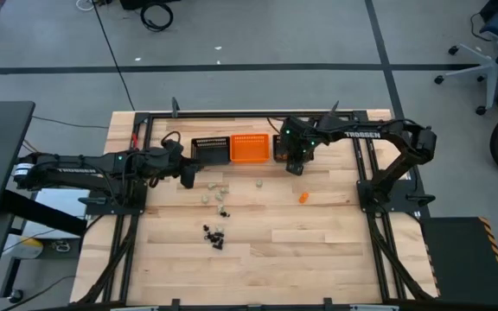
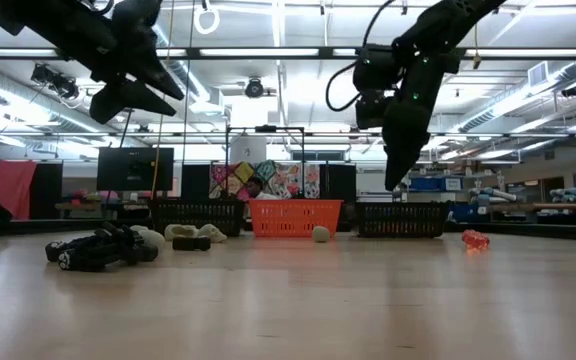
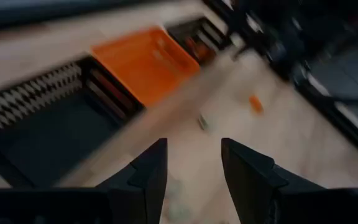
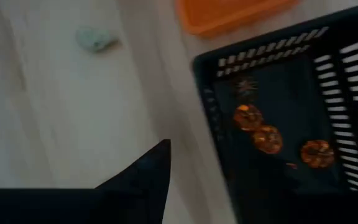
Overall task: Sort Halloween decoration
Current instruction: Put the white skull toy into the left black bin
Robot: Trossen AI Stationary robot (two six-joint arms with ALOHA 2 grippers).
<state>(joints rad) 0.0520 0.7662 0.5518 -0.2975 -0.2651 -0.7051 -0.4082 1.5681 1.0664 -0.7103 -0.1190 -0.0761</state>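
Both jaws stand open and empty: left gripper (image 3: 191, 168) near the left black basket (image 1: 210, 149), right gripper (image 1: 295, 168) beside the right black basket (image 4: 291, 124), which holds three orange trinkets (image 4: 267, 139). One orange trinket (image 1: 303, 198), several pale trinkets (image 1: 210, 192) and a black cluster (image 1: 214, 234) lie on the wooden table (image 1: 318, 250). An orange basket (image 1: 250, 148) sits between the black ones.

The counter (image 1: 258, 250) is pale wood in light planks; the middle basket (image 1: 250, 148) is bright orange mesh, flanked by a black slotted basket (image 1: 209, 150) and another black one (image 4: 303, 118) holding orange trinkets (image 4: 268, 138); loose trinkets lie whitish-beige (image 1: 207, 199), black (image 1: 214, 235), and one orange (image 1: 303, 197), perhaps faintly translucent.
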